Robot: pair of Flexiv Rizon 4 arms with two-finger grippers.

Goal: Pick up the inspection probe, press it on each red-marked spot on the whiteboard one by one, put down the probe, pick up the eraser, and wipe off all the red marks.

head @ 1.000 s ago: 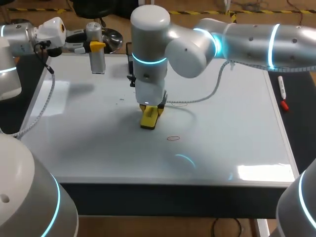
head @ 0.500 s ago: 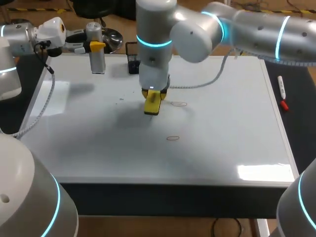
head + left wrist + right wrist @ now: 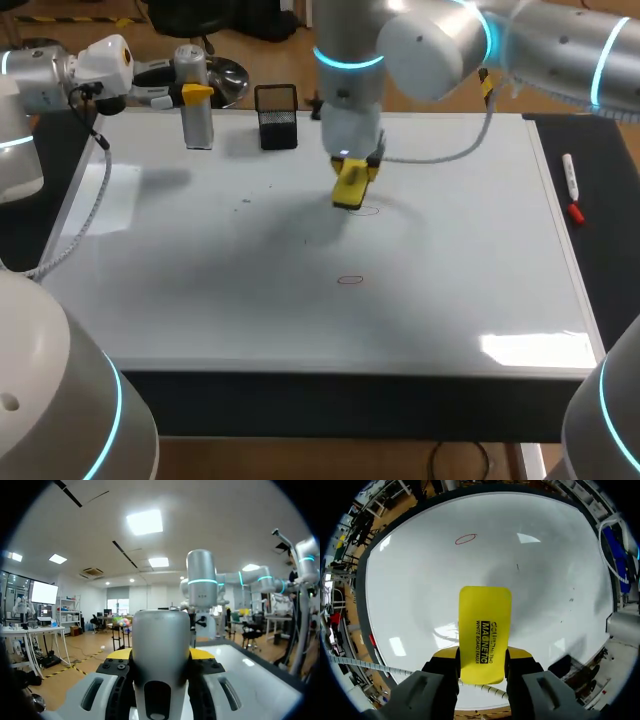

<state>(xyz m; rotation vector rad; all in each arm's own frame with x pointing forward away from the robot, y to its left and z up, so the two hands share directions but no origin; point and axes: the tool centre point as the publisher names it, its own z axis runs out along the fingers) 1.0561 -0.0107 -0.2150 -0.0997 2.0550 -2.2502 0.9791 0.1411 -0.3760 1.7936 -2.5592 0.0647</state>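
My right gripper is shut on the yellow eraser, which hangs low over the whiteboard beside a red oval mark. A second red oval lies nearer the front. In the right wrist view the eraser sticks out between the fingers of that gripper, with one red oval ahead of it. At the far left corner my left gripper is shut on the upright silver probe. In the left wrist view the probe fills the space between the fingers.
A black mesh holder stands at the board's far edge, left of my right arm. A white marker and a red cap lie on the dark strip right of the board. A few dark specks dot the board's left half.
My right arm has carried the eraser back and to the right, from the board's middle to the far red oval, uncovering the black holder. The left arm has not moved.
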